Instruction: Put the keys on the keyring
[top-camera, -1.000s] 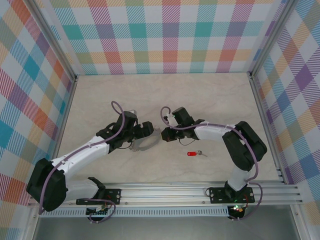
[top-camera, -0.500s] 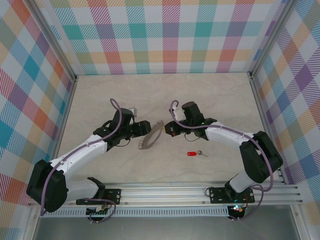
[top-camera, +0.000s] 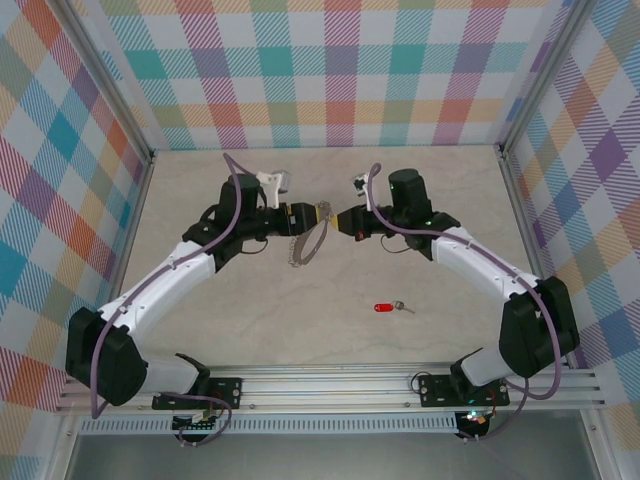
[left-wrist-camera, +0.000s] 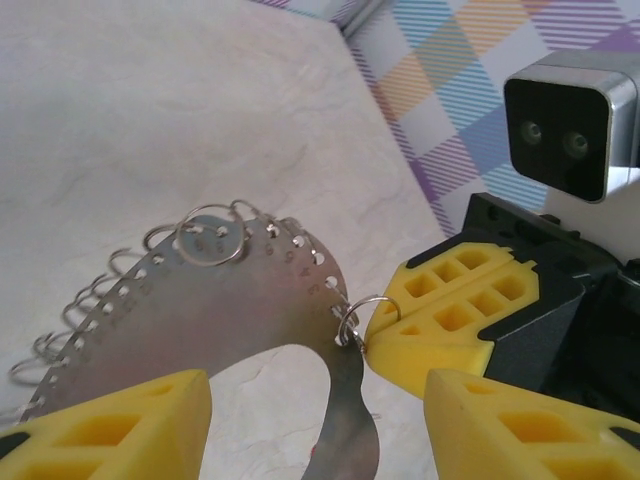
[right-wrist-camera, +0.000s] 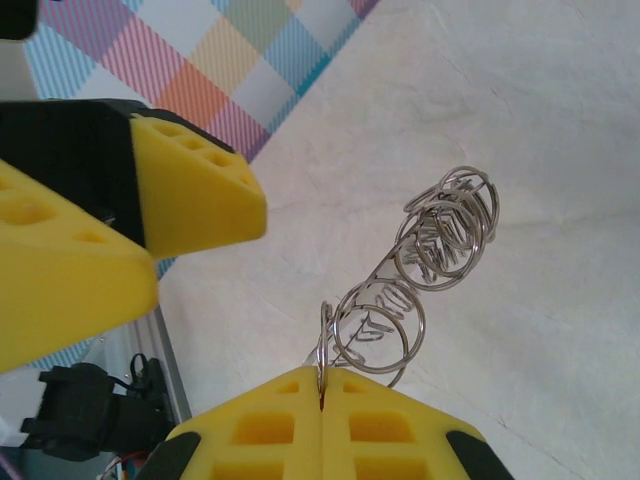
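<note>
The keyring (top-camera: 303, 245), a grey metal hoop edged with small silver loops, hangs above the table between the two grippers. My right gripper (top-camera: 338, 220) is shut on one small edge loop (right-wrist-camera: 322, 350) of the keyring (right-wrist-camera: 420, 260). My left gripper (top-camera: 322, 211) faces it tip to tip. In the left wrist view its yellow fingers (left-wrist-camera: 110, 420) stand apart on either side of the hoop's band (left-wrist-camera: 345, 430), not pressing it. The keys (top-camera: 390, 307), a red oval tag with a tiny silver key, lie on the table nearer the front, right of centre.
The marble-look table (top-camera: 420, 180) is walled by checked panels at the back and sides. An aluminium rail (top-camera: 330, 380) runs along the near edge by the arm bases. The right wrist camera housing (left-wrist-camera: 570, 125) looms close in the left wrist view.
Both arms have swung toward the back of the table and the keyring has risen off the surface. The right gripper kept its pinch. The left jaws have narrowed around the hoop.
</note>
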